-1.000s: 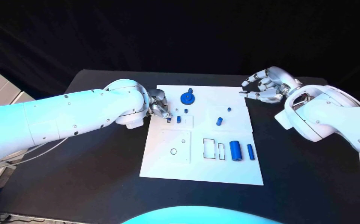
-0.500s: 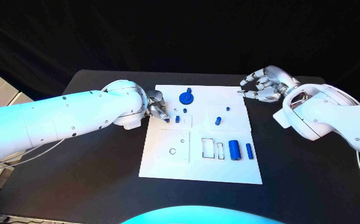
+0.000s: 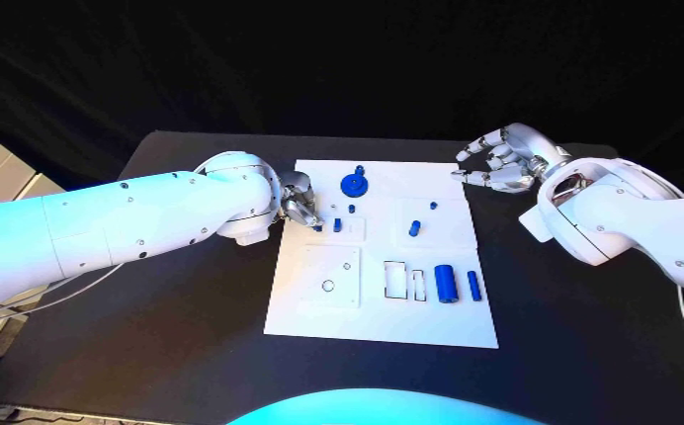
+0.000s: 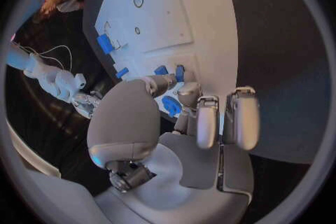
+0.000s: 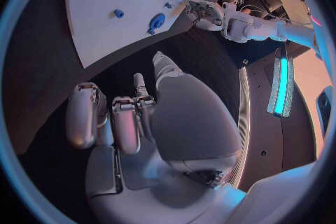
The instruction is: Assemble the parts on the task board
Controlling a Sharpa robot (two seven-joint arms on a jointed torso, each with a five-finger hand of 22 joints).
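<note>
Head view: task board carries a blue cylinder near its right edge, long axis toward the far edge. Left hand, fingers curled, grip unclear, touches the board's left edge; right hand, curled and empty, sits off the far right corner.

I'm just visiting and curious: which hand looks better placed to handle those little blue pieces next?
Probably the left hand: its fingers sit at the small blue piece on the white board. The right hand hangs beside the board's far corner, holding nothing.

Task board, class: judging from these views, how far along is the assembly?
Early to midway, as a judgement. Small blue pegs already stand in the task board. The left hand works at a small blue part near the board's left edge; whether it grips it is unclear. Two blue cylinders lie loose, and the right hand hovers off the board, empty.
</note>
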